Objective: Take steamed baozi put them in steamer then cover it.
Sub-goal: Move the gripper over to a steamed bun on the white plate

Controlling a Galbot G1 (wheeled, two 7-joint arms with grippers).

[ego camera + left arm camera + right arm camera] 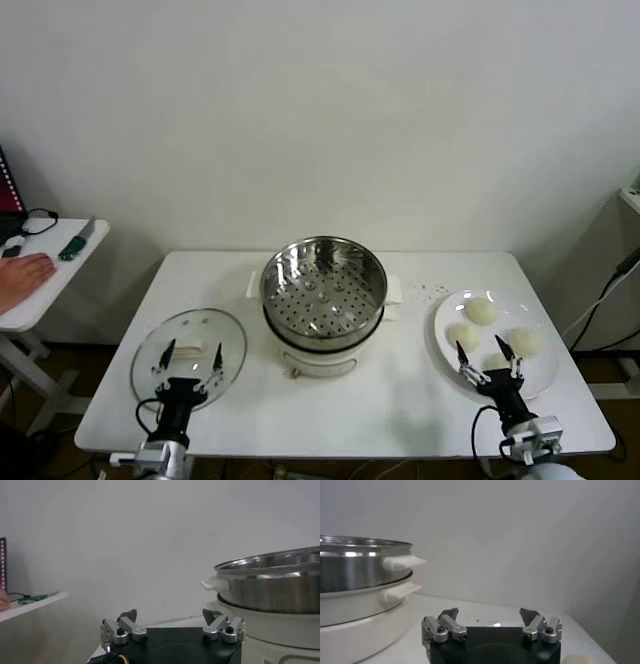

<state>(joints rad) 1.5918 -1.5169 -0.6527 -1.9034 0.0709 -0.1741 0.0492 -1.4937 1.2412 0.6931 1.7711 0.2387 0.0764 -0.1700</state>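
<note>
White table [400, 410], steamer [322, 290] uncovered at centre.
Cover [188, 350] at 8 o'clock, baozi [481, 312] on plate [545, 375] at 4; left gripper [191, 362] and right gripper [489, 360] both open, empty.

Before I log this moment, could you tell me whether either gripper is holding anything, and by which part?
Nothing is held. The left gripper stands open above the cover, and the right gripper stands open over the baozi.

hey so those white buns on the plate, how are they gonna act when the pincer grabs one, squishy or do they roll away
The steamed baozi look smooth and domed, so probably soft; a hard pinch may dent one. Being round, a nudged bun might roll across the flat plate. They sit close together, so the open right pincer beside them could bump a neighbour.
</note>
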